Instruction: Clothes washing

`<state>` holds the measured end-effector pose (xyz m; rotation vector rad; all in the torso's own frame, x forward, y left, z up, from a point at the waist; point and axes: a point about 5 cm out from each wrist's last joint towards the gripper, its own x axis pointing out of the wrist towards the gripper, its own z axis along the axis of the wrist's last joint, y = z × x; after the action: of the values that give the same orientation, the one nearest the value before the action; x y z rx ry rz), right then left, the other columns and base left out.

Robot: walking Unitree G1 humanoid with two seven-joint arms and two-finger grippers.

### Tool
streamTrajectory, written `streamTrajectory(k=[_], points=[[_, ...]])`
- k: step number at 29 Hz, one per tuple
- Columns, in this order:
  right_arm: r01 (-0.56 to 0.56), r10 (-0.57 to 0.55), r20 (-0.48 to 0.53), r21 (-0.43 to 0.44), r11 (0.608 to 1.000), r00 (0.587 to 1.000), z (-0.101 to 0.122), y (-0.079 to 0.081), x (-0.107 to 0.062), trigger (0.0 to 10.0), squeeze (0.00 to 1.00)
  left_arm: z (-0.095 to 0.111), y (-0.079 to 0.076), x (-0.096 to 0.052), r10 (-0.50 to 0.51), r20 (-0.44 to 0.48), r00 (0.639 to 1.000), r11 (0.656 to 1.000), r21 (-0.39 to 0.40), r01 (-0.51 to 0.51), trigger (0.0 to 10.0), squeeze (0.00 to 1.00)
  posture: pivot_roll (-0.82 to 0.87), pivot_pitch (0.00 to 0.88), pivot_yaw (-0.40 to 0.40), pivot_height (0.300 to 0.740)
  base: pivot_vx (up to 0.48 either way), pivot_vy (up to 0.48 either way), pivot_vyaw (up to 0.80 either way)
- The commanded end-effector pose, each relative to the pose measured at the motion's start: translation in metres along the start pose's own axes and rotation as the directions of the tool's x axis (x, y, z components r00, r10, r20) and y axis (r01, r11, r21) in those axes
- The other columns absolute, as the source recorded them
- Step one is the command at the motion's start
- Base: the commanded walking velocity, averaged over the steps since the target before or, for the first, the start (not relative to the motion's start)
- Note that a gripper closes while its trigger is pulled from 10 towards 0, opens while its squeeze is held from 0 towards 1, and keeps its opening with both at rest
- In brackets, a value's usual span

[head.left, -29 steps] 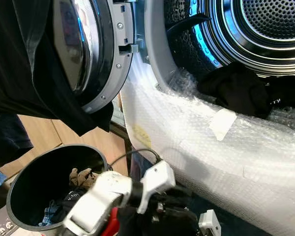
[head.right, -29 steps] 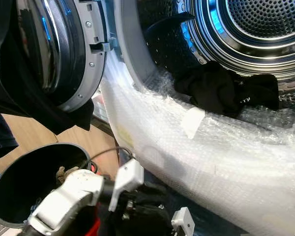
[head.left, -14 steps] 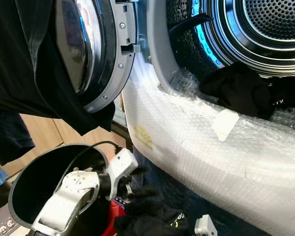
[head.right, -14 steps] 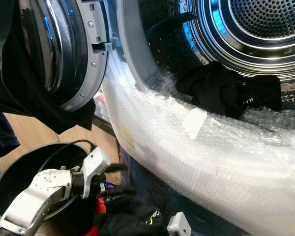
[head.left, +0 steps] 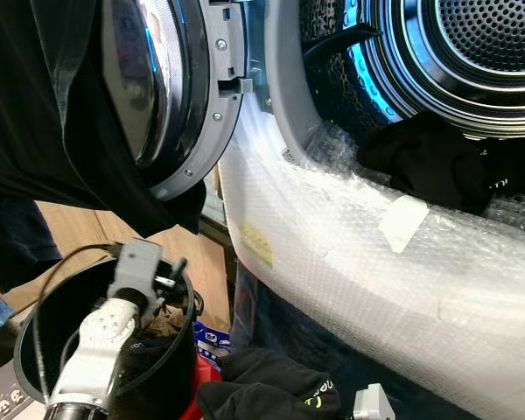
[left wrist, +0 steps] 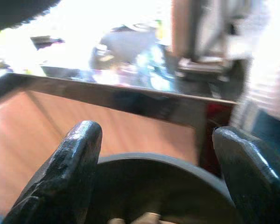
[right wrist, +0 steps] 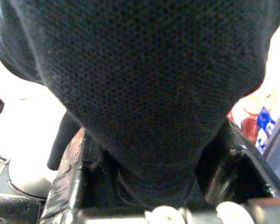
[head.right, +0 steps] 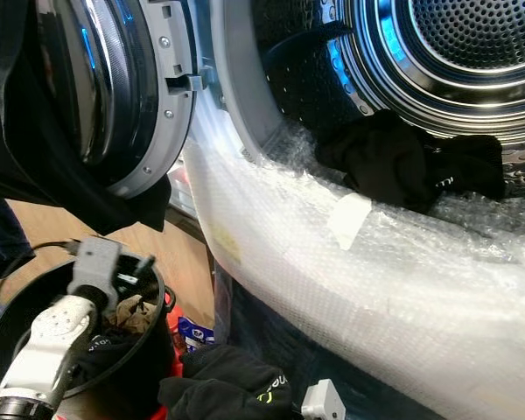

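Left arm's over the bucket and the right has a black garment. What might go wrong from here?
1. A loose black cable loops over the bucket rim beside the left gripper, whose fingers are open; it may snag on the rim or on the clothes inside.
2. The black garment drapes over the right gripper, so its wrist view is little help.
3. Bubble wrap covers the drum's lip; clothes may catch on it.

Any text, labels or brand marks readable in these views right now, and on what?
None reads clearly.
Yellow-green mark on the black garment low in front: too small.
Pale print on the dark clothing in the drum: too small.
Blue-and-white packet beside the black bin: print blurred.
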<state>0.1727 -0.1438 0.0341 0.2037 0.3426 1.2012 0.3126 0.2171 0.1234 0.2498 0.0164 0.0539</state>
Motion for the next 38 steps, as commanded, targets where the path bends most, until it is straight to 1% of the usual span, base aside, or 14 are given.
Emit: streamTrajectory(k=[1, 3, 7, 9, 13, 19, 21, 23, 24, 28, 30, 31, 35, 38], points=[[-0.025, 0.027, 0.042, -0.048, 0.999, 0.999, 0.015, 0.009, -0.001, 0.0, 0.00, -0.018, 0.015, -0.006, 0.111, -0.052, 0.992, 0.993, 0.045, -0.109, 10.0, 0.00, 0.12, 0.000, 0.016, 0.740, 0.000, 0.000, 0.00], [-0.056, 0.062, 0.078, -0.075, 0.996, 0.995, 0.029, 0.021, -0.004, 0.0, 0.00, -0.027, 0.021, -0.007, 0.162, -0.060, 0.985, 0.987, 0.035, -0.160, 10.0, 0.00, 0.12, 0.000, 0.012, 0.740, 0.000, 0.000, 0.00], [-0.102, 0.119, 0.113, -0.145, 0.984, 0.986, 0.054, 0.031, -0.002, 0.0, 0.00, -0.035, 0.019, -0.007, 0.146, -0.073, 0.986, 0.987, 0.081, -0.140, 10.0, 0.00, 0.11, 0.000, 0.020, 0.740, 0.000, 0.000, 0.00], [-0.138, 0.177, 0.179, -0.211, 0.968, 0.968, 0.082, 0.039, 0.002, 0.0, 0.00, -0.043, 0.017, -0.008, 0.168, -0.107, 0.980, 0.986, 0.027, -0.166, 10.0, 0.00, 0.10, 0.000, 0.022, 0.740, 0.000, 0.000, 0.00], [-0.192, 0.271, 0.247, -0.301, 0.934, 0.930, 0.118, 0.056, 0.008, 0.0, 0.00, -0.049, 0.019, -0.009, 0.215, -0.105, 0.971, 0.977, 0.033, -0.212, 10.0, 0.00, 0.11, 0.000, 0.017, 0.740, 0.000, 0.000, 0.00], [-0.174, 0.313, 0.328, -0.391, 0.904, 0.891, 0.152, 0.057, 0.017, 0.0, 0.00, -0.053, 0.018, -0.009, 0.202, -0.119, 0.972, 0.979, 0.035, -0.199, 10.0, 0.00, 0.10, 0.000, 0.030, 0.740, 0.000, 0.000, 0.00], [-0.085, 0.261, 0.399, -0.408, 0.909, 0.879, 0.173, 0.048, 0.025, 0.0, 0.00, -0.055, 0.015, -0.009, 0.192, -0.126, 0.973, 0.981, 0.028, -0.189, 10.0, 0.00, 0.11, 0.000, 0.032, 0.740, 0.000, 0.000, 0.00], [-0.060, 0.243, 0.410, -0.412, 0.909, 0.879, 0.178, 0.046, 0.026, 0.0, 0.00, -0.055, 0.014, -0.008, 0.187, -0.125, 0.974, 0.982, 0.030, -0.185, 10.0, 0.00, 0.11, 0.000, 0.031, 0.740, 0.000, 0.000, 0.00], [0.026, 0.189, 0.474, -0.410, 0.912, 0.860, 0.194, 0.039, 0.027, 0.0, 0.00, -0.056, 0.011, -0.007, 0.160, -0.135, 0.978, 0.987, 0.030, -0.157, 10.0, 0.00, 0.12, 0.000, 0.030, 0.740, 0.000, 0.000, 0.00], [0.097, 0.146, 0.561, -0.380, 0.920, 0.815, 0.216, 0.033, 0.024, 0.0, 0.00, -0.056, 0.008, -0.005, 0.142, -0.133, 0.981, 0.990, 0.040, -0.138, 10.0, 0.00, 0.12, 0.000, 0.032, 0.740, 0.000, 0.000, 0.00], [0.127, 0.136, 0.570, -0.397, 0.909, 0.810, 0.224, 0.030, 0.022, 0.0, 0.00, -0.056, 0.007, -0.005, 0.138, -0.131, 0.982, 0.990, 0.037, -0.134, 10.0, 0.00, 0.12, 0.000, 0.031, 0.740, 0.000, 0.000, 0.00], [0.199, 0.095, 0.589, -0.415, 0.888, 0.802, 0.234, 0.024, 0.020, 0.0, 0.00, -0.057, 0.005, -0.005, 0.131, -0.132, 0.983, 0.991, 0.030, -0.128, 10.0, 0.00, 0.12, 0.000, 0.029, 0.740, 0.000, 0.000, 0.00], [0.397, -0.002, 0.730, -0.370, 0.840, 0.684, 0.279, 0.012, 0.007, 0.0, 0.00, -0.062, -0.004, -0.007, 0.117, -0.155, 0.981, 0.993, 0.000, -0.119, 10.0, 0.00, 0.12, 0.000, 0.027, 0.740, 0.000, 0.000, 0.00], [0.457, -0.027, 0.749, -0.375, 0.806, 0.663, 0.293, 0.009, 0.002, 0.0, 0.00, -0.064, -0.009, -0.008, 0.094, -0.154, 0.984, 0.995, -0.003, -0.095, 10.0, 0.00, 0.12, 0.000, 0.026, 0.740, 0.000, 0.000, 0.00]])
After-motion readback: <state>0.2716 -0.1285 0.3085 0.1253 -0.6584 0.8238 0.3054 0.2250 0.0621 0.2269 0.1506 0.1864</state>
